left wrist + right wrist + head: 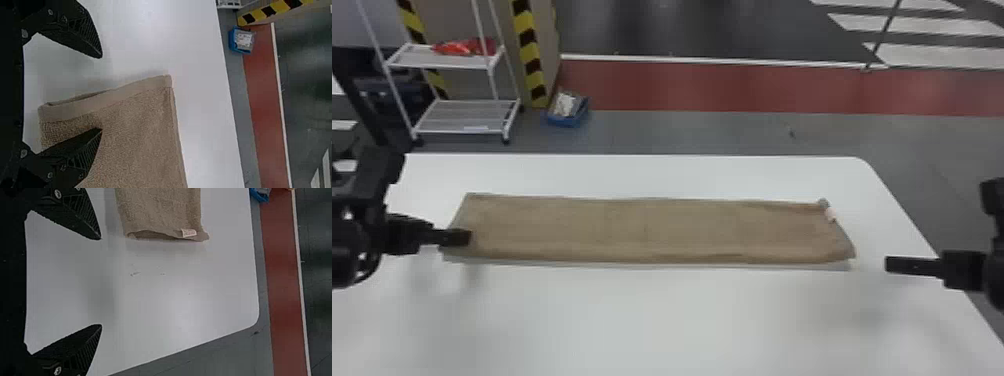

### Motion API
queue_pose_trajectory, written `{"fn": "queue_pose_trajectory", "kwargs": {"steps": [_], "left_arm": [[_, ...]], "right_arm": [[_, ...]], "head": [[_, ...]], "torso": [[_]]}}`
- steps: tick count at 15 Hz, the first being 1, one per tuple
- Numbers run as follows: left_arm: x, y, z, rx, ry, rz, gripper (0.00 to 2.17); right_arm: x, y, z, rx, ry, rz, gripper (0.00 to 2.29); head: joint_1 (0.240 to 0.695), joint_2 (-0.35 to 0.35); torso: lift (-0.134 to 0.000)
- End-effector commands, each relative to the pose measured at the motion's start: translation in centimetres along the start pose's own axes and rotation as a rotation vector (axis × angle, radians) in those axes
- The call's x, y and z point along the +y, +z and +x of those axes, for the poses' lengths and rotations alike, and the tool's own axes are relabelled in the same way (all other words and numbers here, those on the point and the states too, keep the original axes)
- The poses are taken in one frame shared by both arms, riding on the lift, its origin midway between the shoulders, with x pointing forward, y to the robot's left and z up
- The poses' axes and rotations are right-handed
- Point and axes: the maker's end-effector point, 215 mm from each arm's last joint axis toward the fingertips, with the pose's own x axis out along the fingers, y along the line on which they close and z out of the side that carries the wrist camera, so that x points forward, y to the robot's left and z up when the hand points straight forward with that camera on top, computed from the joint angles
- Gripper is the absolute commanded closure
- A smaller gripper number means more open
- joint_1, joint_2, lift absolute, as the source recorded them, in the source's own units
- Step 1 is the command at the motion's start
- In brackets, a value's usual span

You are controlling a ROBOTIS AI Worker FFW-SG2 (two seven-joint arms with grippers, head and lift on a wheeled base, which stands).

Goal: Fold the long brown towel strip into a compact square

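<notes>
The long brown towel strip point(642, 230) lies flat on the worktop point(652, 320), its long axis running left to right. The left claw point(102, 93) is nearer, fingers parted and empty at the strip's left end, one over cloth, one past the edge; the right claw point(101, 282), also spread and empty, hangs beyond the right end, so the left seems likelier to start

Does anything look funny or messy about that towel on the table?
A little: the brown towel strip has a wavy right end, its layers gaping slightly instead of meeting neatly. The small pale tag there looks normal. No spill or rip stands out.
</notes>
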Motion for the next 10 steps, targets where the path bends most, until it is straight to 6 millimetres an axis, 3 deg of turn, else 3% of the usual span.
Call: {"fn": "queue_pose_trajectory", "kwargs": {"steps": [1, 5, 7, 10], "left_arm": [[-0.2, -0.1, 0.1, 0.015, -0.011, -0.034, 0.3], [-0.6, 0.9, -0.2, -0.005, -0.045, -0.052, 0.8], [-1.0, 1.1, -0.3, -0.011, -0.067, -0.06, 1.42], [-1.2, 0.7, -0.2, -0.005, -0.098, -0.072, 1.92]], "right_arm": [[0.0, 0.1, 0.0, -0.001, 0.001, 0.001, 0.09], [-0.1, 0.2, -0.2, -0.004, -0.002, 0.007, 0.09], [-0.1, 0.1, -0.1, -0.004, -0.001, 0.005, 0.09], [0.0, 0.1, -0.1, -0.004, 0.0, 0.006, 0.09]], "head": [[0.695, -0.065], [0.695, -0.069], [0.695, -0.073], [0.695, -0.079]], "torso": [[-0.125], [-0.125], [-0.125], [-0.125]]}}
